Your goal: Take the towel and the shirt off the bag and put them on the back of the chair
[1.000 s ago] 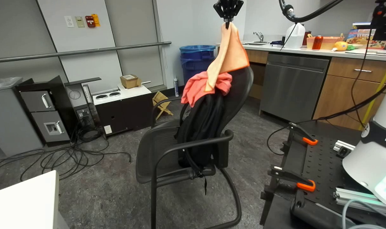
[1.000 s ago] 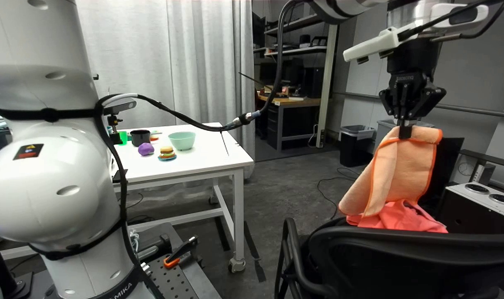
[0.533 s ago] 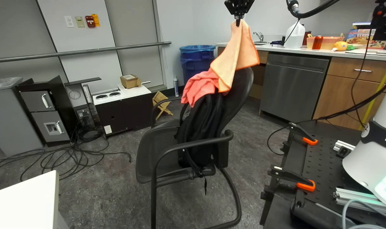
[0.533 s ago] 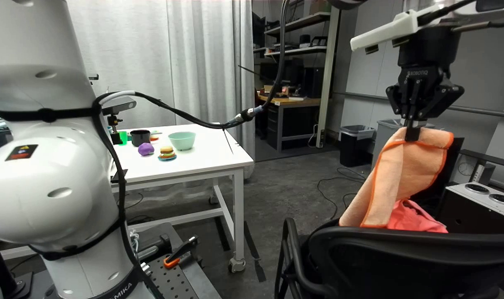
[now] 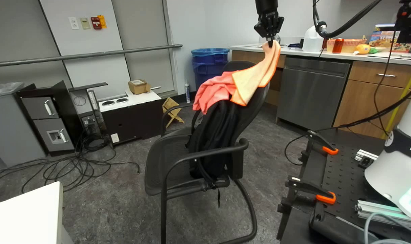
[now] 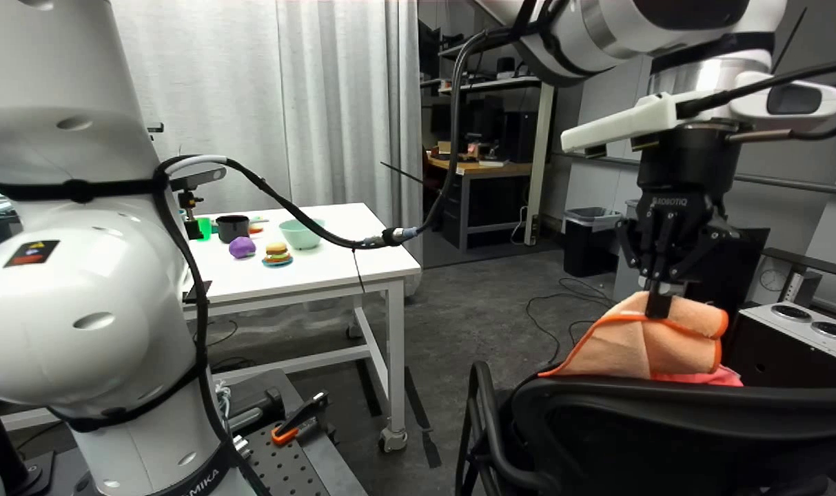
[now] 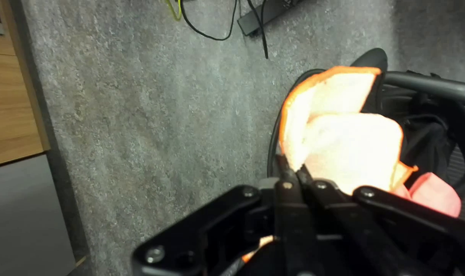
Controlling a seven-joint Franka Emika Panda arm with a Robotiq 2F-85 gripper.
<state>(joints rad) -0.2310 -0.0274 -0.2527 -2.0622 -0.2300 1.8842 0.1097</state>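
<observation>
At the left of an exterior view we are seeing a low black cabinet with a white top and two round burners. Mid-frame, a black office chair with curved armrests and tubular legs is standing, and a large, limp black fabric bag is resting against the front of its back. A crumpled coral-pink cloth shirt is draping over the top of the bag. Overlapping the shirt's right side, a peach cloth towel with orange edging is slanting up and rightward across the chair's upper back; we cannot tell how much of it is touching the chair. Right of upper centre, the black two-fingered tool is pinching the towel's top end, its fingers closed together on the cloth.

In an exterior view we are noticing a white bench carrying a round mint-green bowl left of centre, and at the right the tool is holding the towel, both showing above the chair's top rim. In the wrist view, glare is washing out the towel right of centre.
</observation>
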